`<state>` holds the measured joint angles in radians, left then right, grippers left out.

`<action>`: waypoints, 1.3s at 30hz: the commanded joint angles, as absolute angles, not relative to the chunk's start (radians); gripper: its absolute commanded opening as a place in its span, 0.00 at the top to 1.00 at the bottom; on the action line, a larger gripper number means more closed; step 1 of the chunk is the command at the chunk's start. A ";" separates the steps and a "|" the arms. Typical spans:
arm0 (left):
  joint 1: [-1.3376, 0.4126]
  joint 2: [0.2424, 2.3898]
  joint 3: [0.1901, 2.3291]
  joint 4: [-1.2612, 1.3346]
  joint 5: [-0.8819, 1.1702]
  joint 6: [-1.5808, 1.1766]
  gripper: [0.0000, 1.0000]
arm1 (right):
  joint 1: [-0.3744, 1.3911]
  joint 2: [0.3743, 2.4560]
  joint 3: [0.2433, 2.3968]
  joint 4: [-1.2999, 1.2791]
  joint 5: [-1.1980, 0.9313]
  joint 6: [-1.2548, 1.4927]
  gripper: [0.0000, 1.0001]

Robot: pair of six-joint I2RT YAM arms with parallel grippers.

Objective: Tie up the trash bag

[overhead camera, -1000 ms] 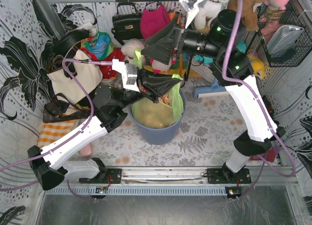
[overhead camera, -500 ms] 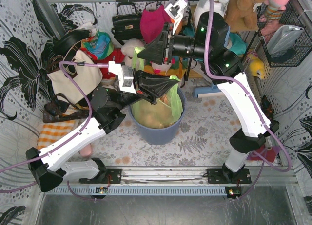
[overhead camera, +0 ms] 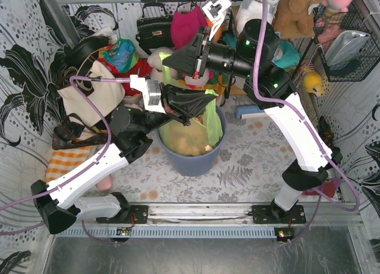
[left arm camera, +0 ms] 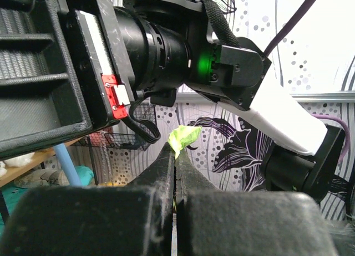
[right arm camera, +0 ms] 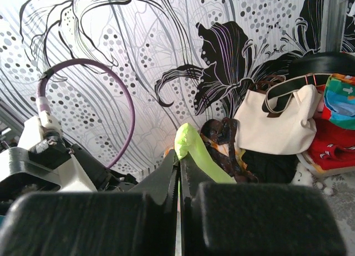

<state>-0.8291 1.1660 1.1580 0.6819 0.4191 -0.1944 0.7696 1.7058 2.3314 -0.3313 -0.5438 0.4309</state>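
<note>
The trash bag [overhead camera: 189,137], thin light-green plastic with tan paper inside, sits in the round blue bin [overhead camera: 193,162]. My left gripper [overhead camera: 215,98] hangs over the bin's far rim, shut on a pulled-up flap of the bag. A green tip [left arm camera: 183,138] pokes out past that left gripper [left arm camera: 176,152]. My right gripper [overhead camera: 165,59] is higher and further back, pointing left, shut on another stretched strip of the bag [overhead camera: 168,71]. In the right wrist view the green strip [right arm camera: 192,149] sticks out of the right gripper [right arm camera: 178,160]. The two arms cross above the bin.
A cream tote bag [overhead camera: 90,97] stands left of the bin, with a black handbag [overhead camera: 154,28] and plush toys [overhead camera: 297,10] along the back wall. A wire basket [overhead camera: 350,48] hangs at the right. An orange striped cloth [overhead camera: 66,161] lies near the left arm.
The right gripper has shut on a strip of the bag. The left gripper has kept its hold, shifting slightly left.
</note>
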 commanded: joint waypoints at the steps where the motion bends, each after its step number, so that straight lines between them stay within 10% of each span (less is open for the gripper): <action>1: -0.824 1.141 1.188 0.722 0.376 -0.149 1.00 | 0.789 1.697 2.379 -0.281 -0.476 0.499 1.00; 12: -0.823 1.182 1.263 0.741 0.365 -0.125 1.00 | 0.830 1.679 2.365 -0.379 -0.337 0.479 1.00; 39: -0.822 1.044 1.072 0.754 0.216 -0.117 1.00 | 0.830 1.148 1.553 -0.061 0.048 0.617 1.00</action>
<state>-0.8265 1.0687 1.0878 0.7113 0.2619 -0.1329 0.8253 1.1873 1.6207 -0.1928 0.0463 0.5877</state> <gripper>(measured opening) 0.011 0.003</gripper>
